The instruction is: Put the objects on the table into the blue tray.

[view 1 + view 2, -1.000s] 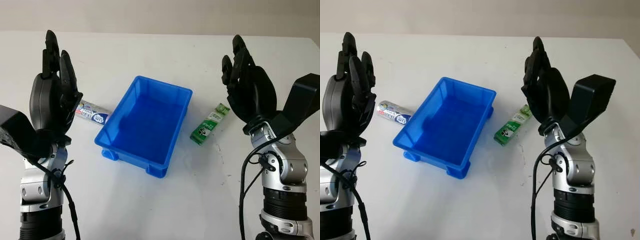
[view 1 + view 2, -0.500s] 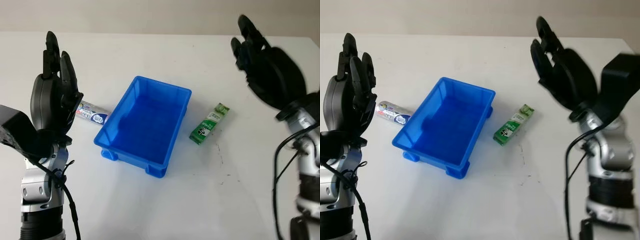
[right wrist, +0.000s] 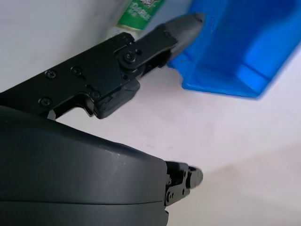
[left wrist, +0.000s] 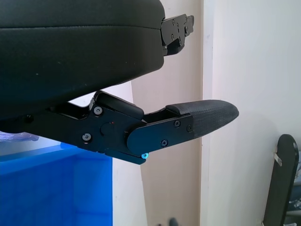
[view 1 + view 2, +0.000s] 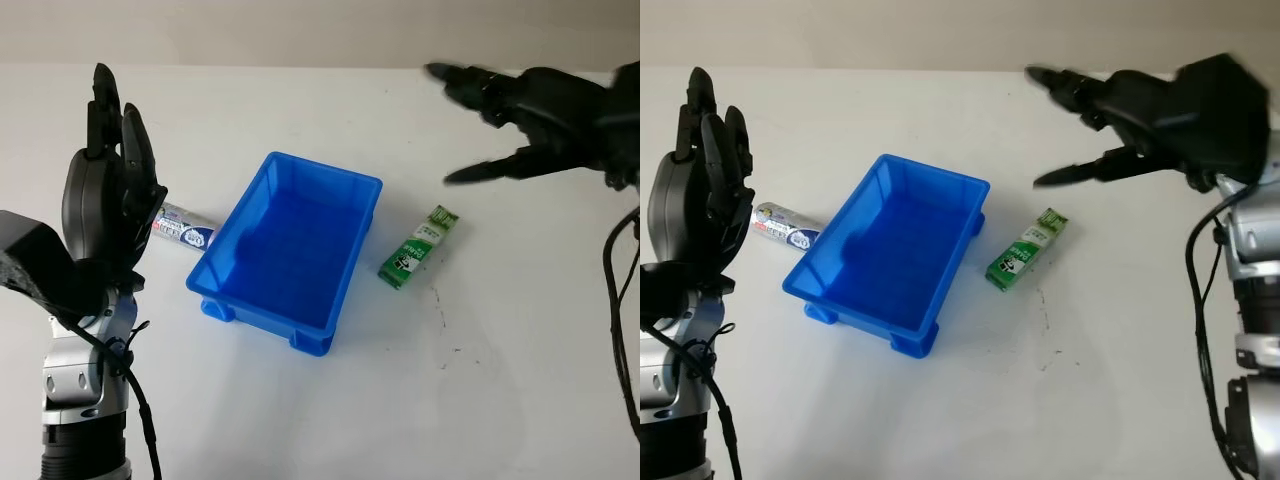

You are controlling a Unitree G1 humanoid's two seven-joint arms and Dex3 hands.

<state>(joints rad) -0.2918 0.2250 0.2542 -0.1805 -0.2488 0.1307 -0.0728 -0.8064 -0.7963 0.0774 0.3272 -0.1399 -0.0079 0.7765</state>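
Blue tray (image 5: 287, 247) between tube (image 5: 186, 228) and green packet (image 5: 419, 246).

You see the open right hand (image 5: 520, 110) above the green packet (image 5: 419, 246), the blue tray (image 5: 286, 250) beside the raised, open left hand (image 5: 108, 180).

A broad white surface (image 5: 300, 420) fills most of the scene under soft, even light, carrying faint shadows and a few small dark specks, and meets a plain beige wall (image 5: 300, 30) at its far edge.
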